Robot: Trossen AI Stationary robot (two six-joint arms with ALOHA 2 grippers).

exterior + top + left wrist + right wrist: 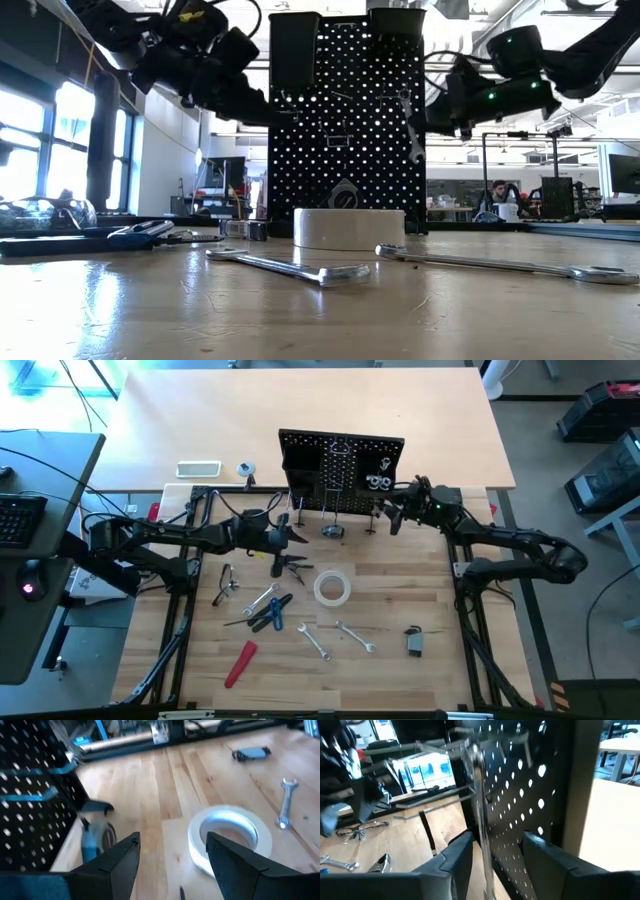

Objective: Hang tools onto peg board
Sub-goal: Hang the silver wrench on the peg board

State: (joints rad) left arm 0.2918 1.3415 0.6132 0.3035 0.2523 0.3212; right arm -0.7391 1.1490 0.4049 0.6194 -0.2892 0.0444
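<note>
High view: the peg board stands upright at the far middle of the wooden table, and the right gripper is at its right front edge while the left gripper hangs just in front of its left part. Loose on the table lie a white tape roll, three silver wrenches, blue-handled pliers, a red-handled tool and a small tape measure. Low view: the tape roll sits before the board, with the wrenches nearer the camera; a wrench hangs on the board's right side. Left wrist view: the left jaws are spread with nothing between them, above the tape roll. Right wrist view: the right jaws are spread, with a hanging silver wrench standing in the gap against the board; whether they touch it I cannot tell.
</note>
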